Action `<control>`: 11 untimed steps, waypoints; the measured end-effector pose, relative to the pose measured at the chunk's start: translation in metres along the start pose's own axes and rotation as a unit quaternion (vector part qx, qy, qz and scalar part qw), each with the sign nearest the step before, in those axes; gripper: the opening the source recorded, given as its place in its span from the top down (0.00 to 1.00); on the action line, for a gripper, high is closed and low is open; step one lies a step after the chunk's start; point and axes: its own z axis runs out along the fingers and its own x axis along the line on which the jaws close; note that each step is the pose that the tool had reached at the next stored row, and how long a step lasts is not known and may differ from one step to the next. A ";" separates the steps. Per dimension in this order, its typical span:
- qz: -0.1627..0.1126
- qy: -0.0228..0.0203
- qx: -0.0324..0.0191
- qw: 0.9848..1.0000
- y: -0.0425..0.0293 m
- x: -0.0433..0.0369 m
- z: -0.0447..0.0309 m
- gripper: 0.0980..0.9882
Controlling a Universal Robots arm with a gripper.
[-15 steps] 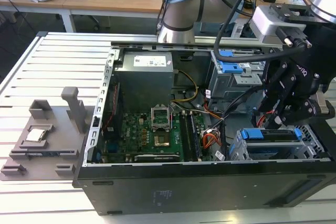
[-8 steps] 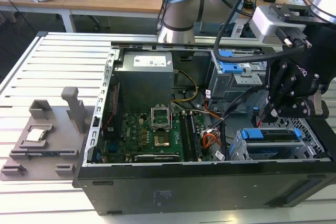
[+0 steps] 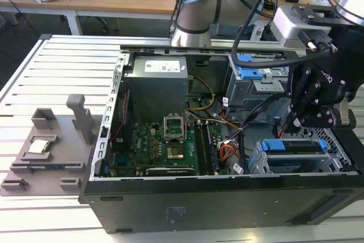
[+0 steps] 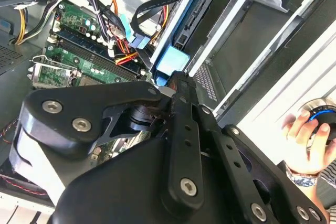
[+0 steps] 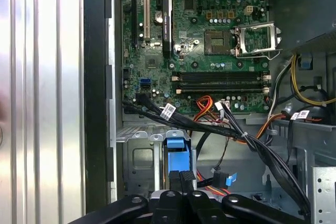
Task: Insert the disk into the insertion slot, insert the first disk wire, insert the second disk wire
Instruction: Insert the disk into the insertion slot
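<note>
The disk (image 3: 298,153), silver-grey in a bright blue carrier, lies in the insertion slot (image 3: 259,164), a low grey cage at the front of the open case on the exterior view's right. My black gripper (image 3: 291,123) hangs just above the disk's rear edge. In the first wrist view my fingers (image 5: 173,181) stand pressed together right at the carrier's blue tab (image 5: 176,153). The second wrist view shows the gripper (image 4: 176,77) shut, its tip against the blue tab (image 4: 169,60), with the disk (image 4: 195,17) edge-on beyond. Loose black wires (image 5: 210,128) cross nearby, one ending in a blue plug (image 5: 229,179).
A taller grey cage with a blue bracket (image 3: 250,75) stands behind the slot. The motherboard (image 3: 165,146) and power supply (image 3: 156,75) fill the case's left half. A grey fixture (image 3: 51,146) sits on the slatted table. A person's hand (image 4: 310,135) rests beside the case.
</note>
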 end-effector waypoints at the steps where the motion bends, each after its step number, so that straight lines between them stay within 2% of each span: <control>1: 0.000 0.000 0.000 1.000 -0.0026 -0.0005 -0.0001 0.99; 6: 0.000 0.000 0.000 1.000 -0.0161 -0.0029 0.0002 0.99; 11: 0.000 0.000 -0.002 1.000 -0.0218 -0.0031 0.0070 0.99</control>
